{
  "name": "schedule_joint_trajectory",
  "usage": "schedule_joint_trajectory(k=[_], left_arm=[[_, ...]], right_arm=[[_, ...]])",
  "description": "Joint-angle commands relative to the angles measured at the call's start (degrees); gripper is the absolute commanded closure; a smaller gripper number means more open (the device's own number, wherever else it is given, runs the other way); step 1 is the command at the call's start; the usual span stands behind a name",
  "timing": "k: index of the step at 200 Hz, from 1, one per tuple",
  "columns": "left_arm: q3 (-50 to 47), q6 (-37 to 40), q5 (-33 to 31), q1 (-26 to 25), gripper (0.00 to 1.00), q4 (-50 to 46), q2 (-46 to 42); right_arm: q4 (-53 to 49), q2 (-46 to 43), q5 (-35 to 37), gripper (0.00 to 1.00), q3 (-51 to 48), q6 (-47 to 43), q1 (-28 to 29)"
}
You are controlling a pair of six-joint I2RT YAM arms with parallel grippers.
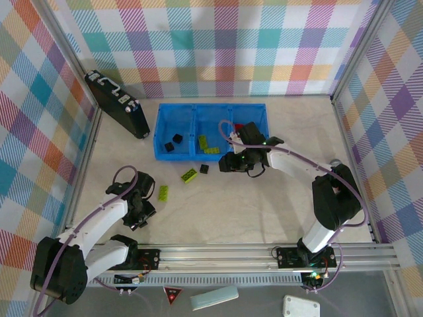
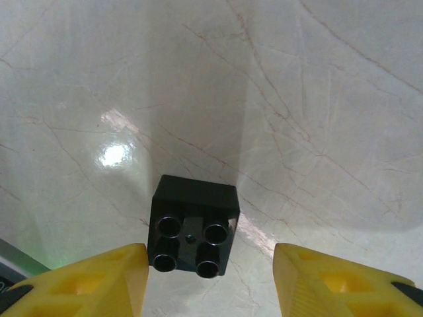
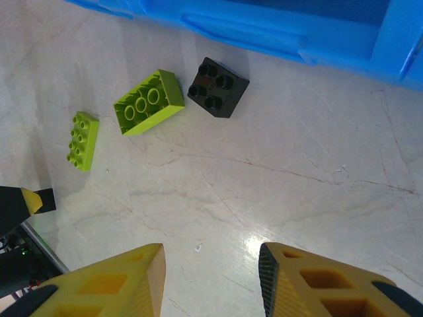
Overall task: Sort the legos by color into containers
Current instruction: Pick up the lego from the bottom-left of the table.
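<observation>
The blue tray (image 1: pixel 157 132) (image 3: pixel 297 33) stands at the back of the table. Its left container holds two black legos (image 1: pixel 173 142), the middle one green legos (image 1: pixel 207 145), the right one red legos (image 1: pixel 241 125). On the table lie a green lego (image 1: pixel 190 175) (image 3: pixel 149 101), a black lego (image 1: pixel 203 168) (image 3: pixel 217 86) and another green lego (image 1: pixel 162 192) (image 3: pixel 82 140). My left gripper (image 1: pixel 142 210) (image 2: pixel 210 277) is open around another black lego (image 2: pixel 193 226); the left finger touches it, the right finger stands apart. My right gripper (image 1: pixel 231 164) (image 3: pixel 211 277) is open over bare table, holding nothing.
A black flat case (image 1: pixel 117 102) leans in the back left corner. Plaid walls close the table on three sides. The metal rail (image 1: pixel 251 254) with both arm bases runs along the near edge.
</observation>
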Motion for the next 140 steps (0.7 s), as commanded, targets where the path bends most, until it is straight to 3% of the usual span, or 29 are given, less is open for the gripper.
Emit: schedule_joint_trajectory(k=[1,34,86,140], left_arm=[[-1.5,-1.0,-0.6,-0.4,0.45,-0.5,1.0],[-1.7,-1.0,-0.9,-0.4,0.44,0.5,2.3],[-1.6,-0.1,-0.5,-0.4,0.6,2.4,3.7],[1.1,2.5,-0.5,-0.4,0.63,2.8,4.4]], right_arm=[[1.5,-1.9,-1.7,0.57,-1.2,-1.4,-0.5],[1.7,-2.6,-1.5,0.56,-1.8,-1.4,-0.7],[1.3,-3.0,-1.2,0.56,-2.1,-1.5,-1.0],[-0.5,-3.9,0.5,0.57,-2.1,-1.4,-1.0]])
